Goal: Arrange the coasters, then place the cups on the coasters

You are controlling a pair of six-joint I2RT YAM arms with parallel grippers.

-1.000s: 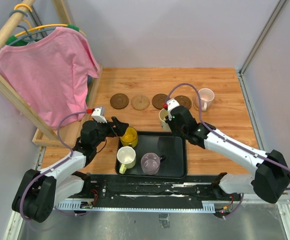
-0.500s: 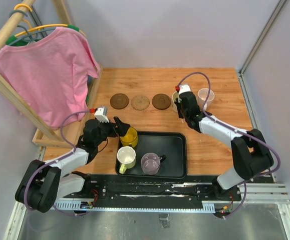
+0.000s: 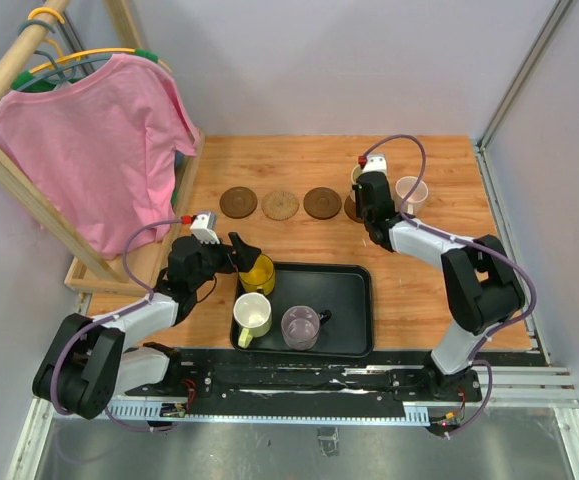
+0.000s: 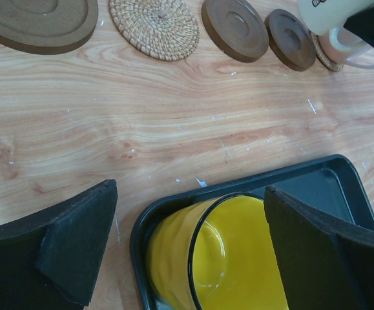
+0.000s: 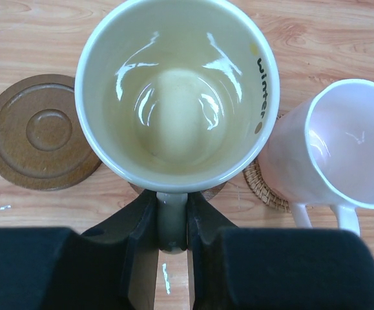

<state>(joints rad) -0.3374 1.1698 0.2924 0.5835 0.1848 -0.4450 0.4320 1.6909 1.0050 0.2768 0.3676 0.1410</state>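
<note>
- The wooden table [image 3: 424, 290], pale-grained and lightly scratched, spreads out beneath both pairs of fingers.
- A black tray [image 4: 332, 184] sits on it, one rounded corner between the left fingers [image 4: 77, 248].
- Well beyond those fingertips the coasters lie in a row. From left to right they are the first dark coaster [image 4: 38, 22], an open woven coaster [image 4: 154, 26], the second dark coaster [image 4: 235, 35] and the third dark coaster [image 4: 290, 46].
- Ahead and left of the right fingers [image 5: 141, 258] lies the second dark coaster.
- Straight ahead of them is the third, mostly hidden by the cream cup [image 5: 177, 90].
- Ahead and right, a covered woven coaster [image 5: 264, 187] peeks from under the pink cup [image 5: 329, 148].
</note>
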